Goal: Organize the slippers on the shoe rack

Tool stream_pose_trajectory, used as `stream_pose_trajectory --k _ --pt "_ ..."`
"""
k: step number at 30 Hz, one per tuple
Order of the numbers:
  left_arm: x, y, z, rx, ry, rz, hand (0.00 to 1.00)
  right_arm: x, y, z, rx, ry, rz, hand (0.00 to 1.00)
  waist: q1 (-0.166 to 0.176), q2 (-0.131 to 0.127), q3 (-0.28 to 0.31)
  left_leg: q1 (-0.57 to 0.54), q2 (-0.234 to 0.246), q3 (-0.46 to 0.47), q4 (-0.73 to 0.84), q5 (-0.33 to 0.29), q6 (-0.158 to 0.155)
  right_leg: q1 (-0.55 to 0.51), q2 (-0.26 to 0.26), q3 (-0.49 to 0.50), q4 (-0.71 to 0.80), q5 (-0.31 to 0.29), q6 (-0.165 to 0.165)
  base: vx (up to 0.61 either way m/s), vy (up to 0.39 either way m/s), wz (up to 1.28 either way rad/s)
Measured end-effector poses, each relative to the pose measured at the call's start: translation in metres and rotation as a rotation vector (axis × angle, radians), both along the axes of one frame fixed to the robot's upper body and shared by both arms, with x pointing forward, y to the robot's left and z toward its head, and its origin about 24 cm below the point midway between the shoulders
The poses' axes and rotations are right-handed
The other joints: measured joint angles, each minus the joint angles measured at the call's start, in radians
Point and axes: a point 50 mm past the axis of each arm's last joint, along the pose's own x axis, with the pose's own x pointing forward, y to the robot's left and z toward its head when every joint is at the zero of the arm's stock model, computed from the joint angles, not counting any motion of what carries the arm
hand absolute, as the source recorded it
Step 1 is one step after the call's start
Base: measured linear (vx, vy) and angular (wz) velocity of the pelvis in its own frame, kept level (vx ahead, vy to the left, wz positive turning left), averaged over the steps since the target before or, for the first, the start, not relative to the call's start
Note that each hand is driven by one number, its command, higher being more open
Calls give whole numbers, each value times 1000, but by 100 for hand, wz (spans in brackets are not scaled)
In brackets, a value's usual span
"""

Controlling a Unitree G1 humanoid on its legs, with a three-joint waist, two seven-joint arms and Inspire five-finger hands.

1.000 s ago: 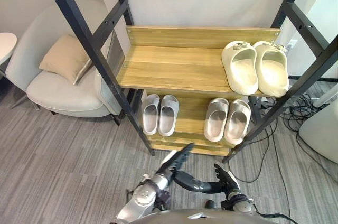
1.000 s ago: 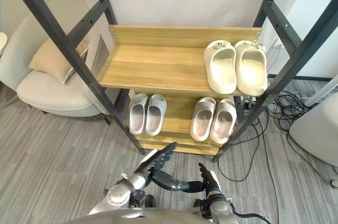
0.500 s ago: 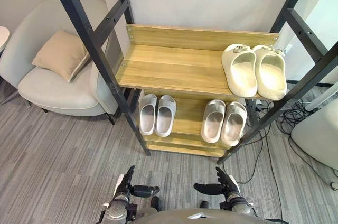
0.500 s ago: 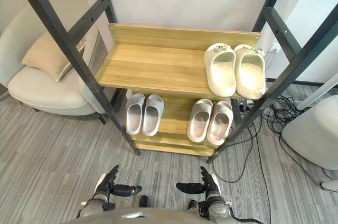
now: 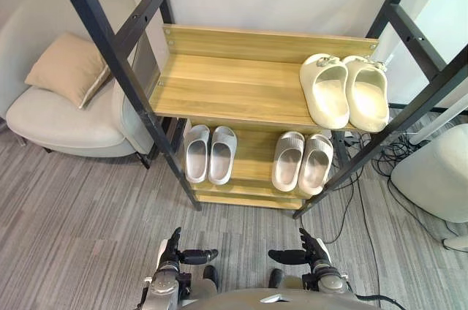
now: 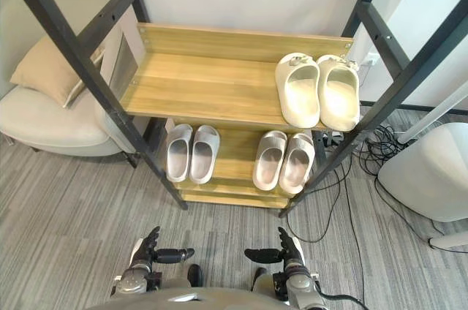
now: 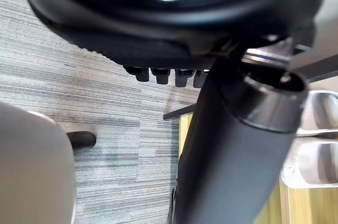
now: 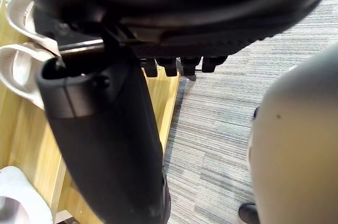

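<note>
The shoe rack (image 5: 227,87) has three wooden shelves in a black metal frame. A cream pair of slippers (image 5: 344,89) lies at the right of the upper shelf. On the middle shelf (image 5: 252,156) a light grey pair (image 5: 209,153) lies at the left and a beige-grey pair (image 5: 303,161) at the right. My left hand (image 5: 174,253) and right hand (image 5: 310,251) hang low over the carpet in front of the rack. Both are open and hold nothing, with thumbs pointing towards each other.
A pale armchair (image 5: 58,116) with a beige cushion (image 5: 66,69) stands left of the rack. Black cables (image 5: 384,153) lie on the floor at its right, beside a white rounded object (image 5: 431,178). Grey carpet (image 5: 88,229) lies in front.
A second ago my left hand reached forward towards the rack; it has drawn back and now hangs low beside the right hand. The camera has shifted a little.
</note>
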Motion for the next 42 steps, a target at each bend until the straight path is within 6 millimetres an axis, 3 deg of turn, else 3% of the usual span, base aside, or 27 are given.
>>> stream_pose_trajectory --k 1,2,3,5,6,8,9,12,13,14,16,17,19,20,22,25,26,27,31,34,36,37,38,39,40,41,42 --pt "0 0 0 1 0 -1 100 0 0 0 1 0 2 100 0 -2 0 -6 -4 -8 6 0 0 -9 -5 1 49 -19 -2 -15 -144 81" --pt "0 1 0 -4 -2 20 100 -2 1 -1 2 5 0 100 11 -4 0 -26 -14 -55 39 1 -2 2 -3 8 256 -88 14 11 -142 72" --pt "2 2 1 -4 -15 42 100 -1 2 0 7 1 2 100 29 -7 -2 -50 -19 -65 60 4 -6 19 4 22 274 -106 17 15 -115 67" --pt "5 3 3 -7 -30 62 100 9 5 3 10 -23 14 100 47 -10 0 -88 -25 -76 90 10 -15 21 18 44 218 -128 18 -114 -92 18" --pt "5 0 3 -18 -32 70 100 13 4 4 7 -35 18 100 54 6 1 -101 -20 -79 89 18 -25 29 35 53 177 -132 15 -204 -98 2" --pt "8 -5 4 -36 -44 75 100 26 5 9 4 -68 31 100 79 22 -2 -139 -11 -74 63 58 -32 43 62 69 65 -162 -36 -212 -110 -4" --pt "13 -9 4 -41 -50 69 100 37 5 14 -3 -96 53 100 80 49 19 -158 2 -88 50 92 -40 43 79 55 26 -165 -62 -303 -153 24" --pt "17 -21 3 -57 -51 30 100 40 1 16 -5 -108 37 100 75 100 48 -157 33 -159 -47 189 -73 37 131 -10 10 -135 -94 -261 -127 49" --pt "17 -22 4 -58 -52 26 100 41 0 16 -9 -110 34 100 74 106 50 -157 37 -168 -66 199 -80 35 138 -20 4 -129 -98 -254 -111 93" --pt "19 -24 3 -57 -47 8 100 42 -3 18 -16 -120 14 100 60 118 59 -170 57 -152 -148 134 -119 25 139 -98 -56 -82 -128 -237 -71 95" --pt "27 -20 6 -43 -64 -7 100 45 -7 19 -11 -129 -29 100 49 87 77 -214 23 -77 -47 124 -99 -4 80 -143 -65 -62 -144 -236 -83 109" --pt "27 -19 6 -37 -65 -5 100 42 -15 19 -26 -124 -52 100 46 79 80 -219 4 -42 55 108 -85 -16 50 -167 -74 -43 -140 -153 -52 84" --pt "25 -21 5 -41 -56 -4 100 36 -21 17 -43 -110 -59 100 41 85 76 -200 10 -12 139 78 -82 -20 37 -195 -78 -31 -141 -97 28 62" --pt "20 -25 1 -49 -34 -5 100 29 -26 14 -56 -89 -65 100 34 105 64 -144 51 40 234 -9 -85 -20 34 -238 -76 -25 -140 -91 102 78" --pt "18 -27 -1 -49 -16 -18 100 28 -25 14 -48 -84 -69 100 16 113 59 -64 100 112 230 -71 -75 -17 24 -290 -70 -19 -131 -72 132 85" --pt "22 -38 -1 -57 -20 -73 100 26 -26 13 -36 -83 -98 100 3 116 54 -11 109 194 110 -68 -74 -5 -5 -382 -76 7 -99 -120 211 96" --pt "22 -39 -1 -56 -19 -81 100 26 -25 13 -32 -81 -100 100 1 116 50 -5 103 203 81 -64 -75 4 -4 -401 -86 16 -89 -130 233 97" --pt "18 -34 -2 -41 -8 -90 100 21 -15 9 -3 -66 -101 100 -5 88 30 23 63 165 -31 -8 -70 49 -5 -466 -174 66 -67 -88 169 93" --pt "10 -29 -6 -27 26 -87 100 17 5 6 47 -55 -83 100 -3 76 8 67 3 78 -159 69 -33 116 -20 -553 -245 116 -44 -65 145 81" --pt "5 -22 -8 -12 46 -76 100 15 12 4 59 -38 -59 100 8 70 8 82 -47 37 -164 56 2 114 -110 -586 -111 49 -15 -16 179 57" --pt "2 -12 -8 3 45 -34 100 12 18 2 66 -21 -34 100 13 37 12 82 -95 -3 -122 26 31 123 -210 -601 29 -13 2 -9 116 63" --pt "3 -10 -7 8 41 -32 100 11 20 2 68 -18 -23 100 17 24 13 81 -116 -26 -95 8 42 129 -241 -590 77 -37 -20 9 64 71" --pt "3 -9 -7 12 38 -34 100 12 19 2 70 -19 -24 100 14 19 17 85 -127 -58 -77 -4 59 120 -254 -518 137 -20 -54 21 123 98" --pt "2 -8 -8 15 42 -33 100 14 18 3 68 -25 -22 100 7 26 14 91 -124 -104 -59 -10 69 64 -246 -378 238 -3 -121 63 103 108" --pt "2 -8 -8 16 43 -33 100 14 20 4 71 -29 -20 100 3 31 15 86 -112 -141 -47 -15 70 36 -200 -289 254 -35 -111 103 39 135" --pt "5 -6 -7 22 36 -18 100 15 21 4 78 -36 -13 100 1 25 17 74 -95 -203 -27 -22 73 -2 -96 -180 235 -92 -107 112 -44 107" --pt "6 -5 -6 22 34 -14 100 15 21 4 80 -37 -12 100 1 23 19 73 -93 -220 -27 -22 73 -14 -72 -153 230 -100 -107 110 -95 108"
